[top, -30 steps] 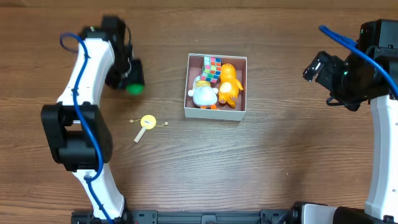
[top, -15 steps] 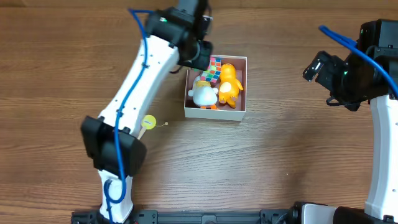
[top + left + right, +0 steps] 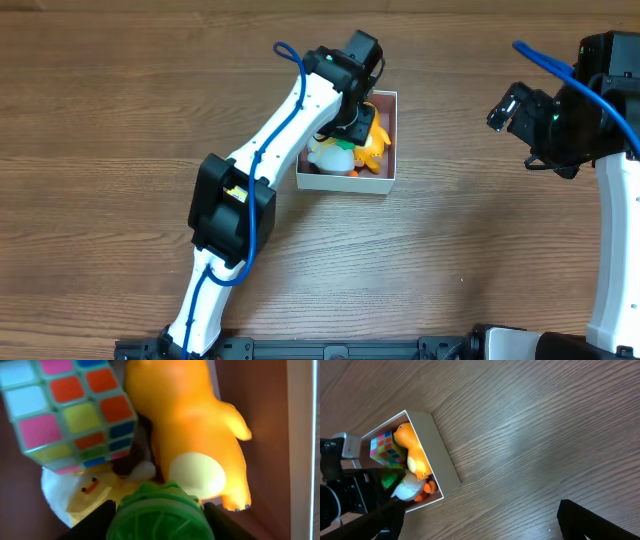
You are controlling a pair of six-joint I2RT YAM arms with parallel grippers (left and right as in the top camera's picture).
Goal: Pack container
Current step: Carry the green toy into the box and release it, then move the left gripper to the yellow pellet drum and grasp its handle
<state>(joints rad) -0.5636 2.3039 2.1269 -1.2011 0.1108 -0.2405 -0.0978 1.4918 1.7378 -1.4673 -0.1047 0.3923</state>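
The container (image 3: 385, 182) is a white box with a brownish inside, at the table's middle back. It holds a colour cube (image 3: 65, 410), an orange toy (image 3: 190, 435) and a white duck toy (image 3: 70, 497). My left gripper (image 3: 346, 128) hangs over the container, shut on a green round toy (image 3: 160, 515) just above the toys inside. My right gripper (image 3: 506, 108) is open and empty, well to the right of the container. The right wrist view shows the container's wall (image 3: 445, 467), the green toy (image 3: 390, 477) and the right gripper (image 3: 485, 527).
The left arm (image 3: 275, 140) stretches across the table from the front left to the container. A small yellow thing (image 3: 234, 188) shows beside its elbow, mostly hidden. Bare wood lies between the container and the right arm (image 3: 610, 200).
My left arm has swung from the far left of the table to over the container, carrying the green toy. The right arm has not moved.
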